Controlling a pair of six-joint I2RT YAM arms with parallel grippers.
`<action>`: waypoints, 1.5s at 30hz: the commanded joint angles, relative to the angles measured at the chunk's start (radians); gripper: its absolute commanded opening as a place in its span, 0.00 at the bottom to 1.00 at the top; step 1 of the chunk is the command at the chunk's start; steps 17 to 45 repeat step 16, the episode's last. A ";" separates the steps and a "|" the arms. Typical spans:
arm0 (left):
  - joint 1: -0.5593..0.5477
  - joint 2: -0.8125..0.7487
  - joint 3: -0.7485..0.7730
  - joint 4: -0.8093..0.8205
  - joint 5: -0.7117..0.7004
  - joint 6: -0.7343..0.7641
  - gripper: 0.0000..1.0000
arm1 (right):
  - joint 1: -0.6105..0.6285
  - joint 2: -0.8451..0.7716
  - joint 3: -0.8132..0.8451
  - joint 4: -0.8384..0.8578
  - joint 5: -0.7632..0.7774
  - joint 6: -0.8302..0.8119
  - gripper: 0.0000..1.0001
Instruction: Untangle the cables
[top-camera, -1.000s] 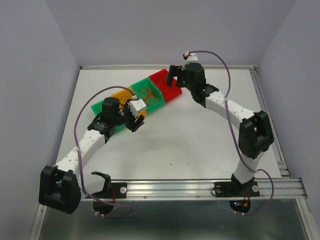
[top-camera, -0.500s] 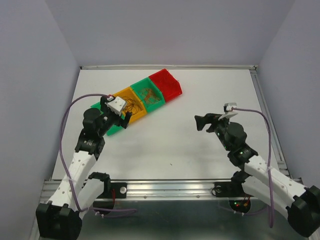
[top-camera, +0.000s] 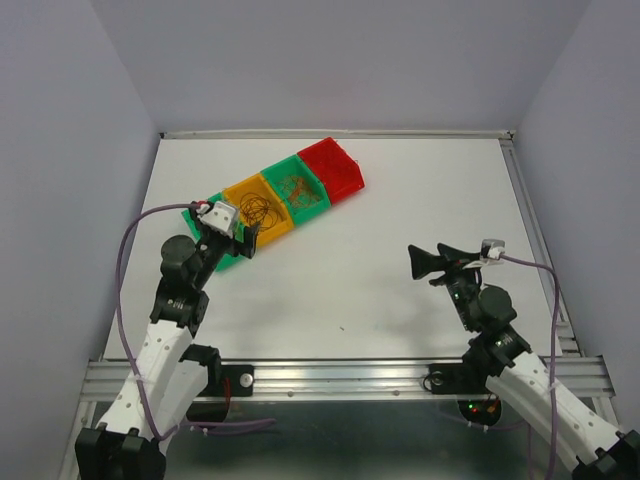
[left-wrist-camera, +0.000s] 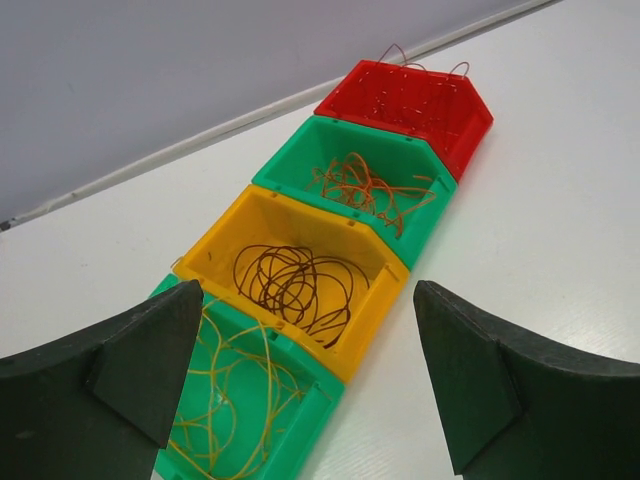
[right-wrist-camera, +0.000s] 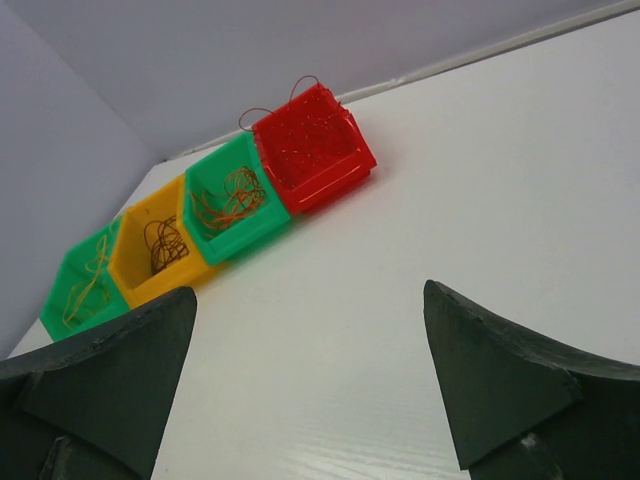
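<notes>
The cables lie sorted in a row of four bins. Yellow wires (left-wrist-camera: 225, 400) fill the near green bin (left-wrist-camera: 310, 425), and dark brown wires (left-wrist-camera: 295, 280) fill the yellow bin (left-wrist-camera: 375, 315). Orange wires (left-wrist-camera: 365, 185) sit in the second green bin (left-wrist-camera: 300, 160), and red wires (left-wrist-camera: 405, 100) in the red bin (left-wrist-camera: 470, 125). My left gripper (left-wrist-camera: 308, 292) hovers open over the near end of the row (top-camera: 258, 208), holding nothing. My right gripper (right-wrist-camera: 309, 290) is open and empty above bare table, far from the bins (right-wrist-camera: 235, 200).
The white table (top-camera: 380, 230) is walled at the back and sides. A metal rail (top-camera: 350, 375) with both arm bases runs along the near edge. Thick lilac cables (top-camera: 125, 270) loop beside each arm.
The left gripper has opened wide and risen higher over the near end of the bins. The right arm has pulled away from the red bin to the near right of the table.
</notes>
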 joint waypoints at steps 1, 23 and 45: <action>0.002 -0.055 -0.025 0.058 0.197 0.006 0.99 | 0.000 0.025 -0.015 0.010 0.021 0.018 1.00; 0.000 -0.055 -0.030 0.002 0.387 0.106 0.99 | 0.000 0.052 -0.012 0.017 0.053 0.023 1.00; 0.000 -0.055 -0.030 0.002 0.387 0.106 0.99 | 0.000 0.052 -0.012 0.017 0.053 0.023 1.00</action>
